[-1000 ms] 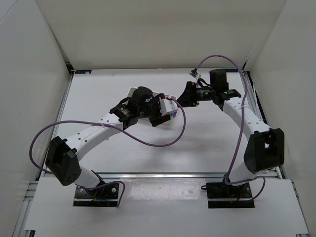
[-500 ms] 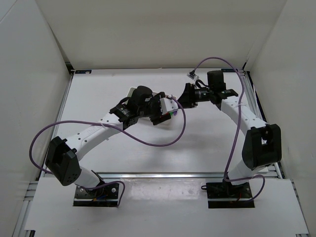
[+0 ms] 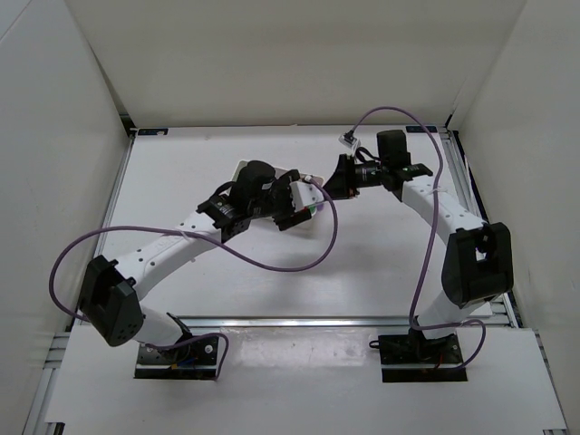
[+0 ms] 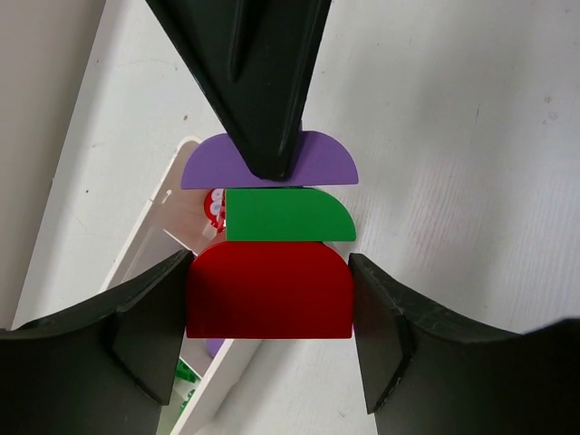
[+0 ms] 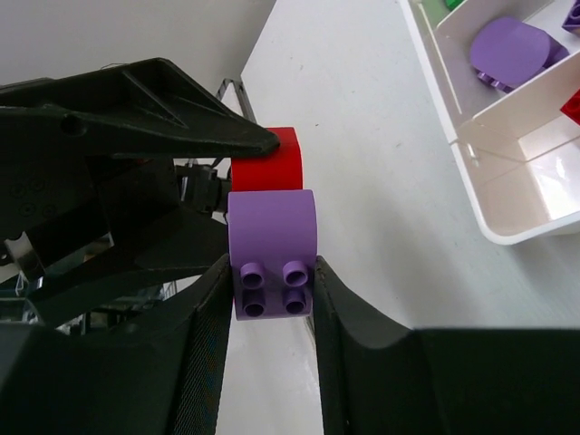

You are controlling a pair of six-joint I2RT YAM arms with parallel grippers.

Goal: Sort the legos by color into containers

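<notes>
A joined stack of three legos hangs above the table between my two grippers. In the left wrist view my left gripper [image 4: 269, 274] is shut on the red lego [image 4: 269, 294]. A green lego [image 4: 288, 216] and a purple lego [image 4: 322, 165] sit beyond it. In the right wrist view my right gripper [image 5: 272, 283] is shut on that purple lego [image 5: 272, 237], with the red lego [image 5: 270, 161] behind it. The white tray [image 5: 497, 231] of containers lies to the right, holding a purple lego [image 5: 506, 45]. From above, the left gripper [image 3: 297, 207] and right gripper [image 3: 330, 185] meet at mid-table.
The tray's corner [image 3: 243, 168] shows under the left arm in the top view; most of it is hidden. Purple cables loop off both arms. White walls close in the table on three sides.
My right gripper has closed from open onto the purple lego at the end of the stack, and its arm has shifted slightly. The left gripper has kept its hold.
</notes>
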